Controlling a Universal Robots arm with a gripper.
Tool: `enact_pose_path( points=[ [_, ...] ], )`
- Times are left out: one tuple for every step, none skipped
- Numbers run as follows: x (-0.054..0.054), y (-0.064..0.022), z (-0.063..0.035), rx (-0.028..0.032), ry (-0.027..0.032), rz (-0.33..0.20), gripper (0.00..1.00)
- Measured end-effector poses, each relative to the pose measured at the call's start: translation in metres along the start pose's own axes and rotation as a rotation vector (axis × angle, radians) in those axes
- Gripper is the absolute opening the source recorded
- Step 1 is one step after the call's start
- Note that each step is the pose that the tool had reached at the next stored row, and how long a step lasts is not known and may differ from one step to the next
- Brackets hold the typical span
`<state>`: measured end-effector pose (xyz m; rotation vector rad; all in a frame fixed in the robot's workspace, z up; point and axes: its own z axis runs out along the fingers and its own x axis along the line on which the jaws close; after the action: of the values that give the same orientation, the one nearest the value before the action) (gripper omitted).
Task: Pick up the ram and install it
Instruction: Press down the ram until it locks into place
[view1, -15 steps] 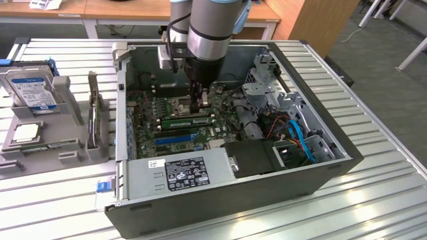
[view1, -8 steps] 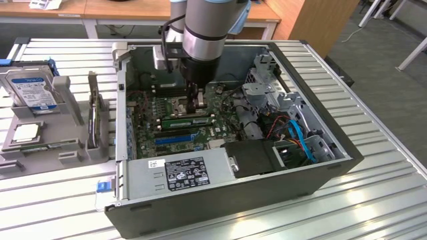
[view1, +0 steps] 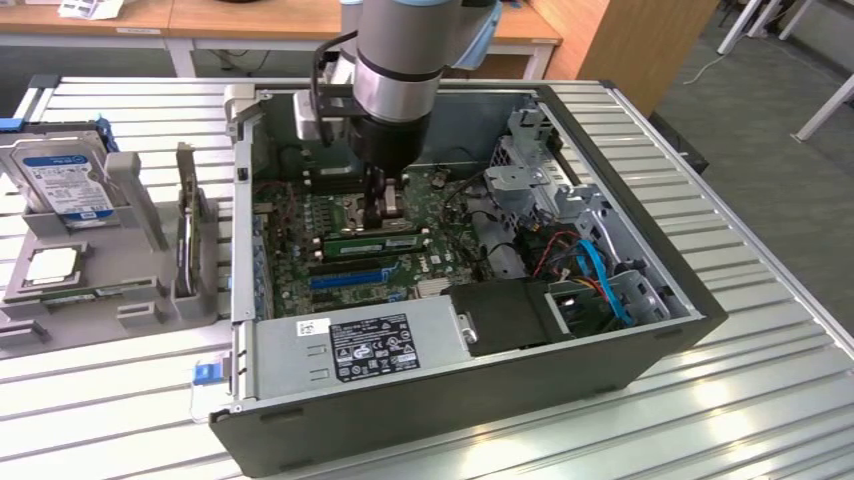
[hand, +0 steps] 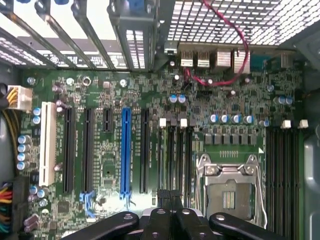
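The ram, a long green stick, stands on edge in a slot on the motherboard inside the open computer case. My gripper hangs straight down into the case, just above the ram's middle, and I cannot tell whether it touches. In the wrist view my gripper is shut, its dark fingertips pressed together with nothing between them. They sit over the row of narrow memory slots, beside the CPU socket.
A grey holder at the exterior view's left carries a silver hard drive, a dark expansion card and a square chip. The power supply, drive cage and blue cables crowd the case.
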<state>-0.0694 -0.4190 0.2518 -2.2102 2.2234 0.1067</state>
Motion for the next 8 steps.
enact_pose_path(
  points=[
    [0.0,0.0014,0.0001,-0.0003,-0.0001,0.0,0.1],
    [0.0,0.0027,0.0003,-0.0005,-0.0001,0.0,0.1],
    [0.0,0.004,0.0004,-0.0008,-0.0001,0.0,0.1],
    [0.0,0.0052,0.0005,-0.0011,0.0,0.0,0.1],
    [0.0,0.0063,0.0005,-0.0014,0.0,0.0,0.1],
    [0.0001,0.0073,0.0006,-0.0017,0.0,0.0,0.1],
    [0.0001,0.0082,0.0007,-0.002,0.0,0.0,0.1],
    [0.0001,0.0091,0.0008,-0.0022,-0.0001,0.0,0.1]
  ],
)
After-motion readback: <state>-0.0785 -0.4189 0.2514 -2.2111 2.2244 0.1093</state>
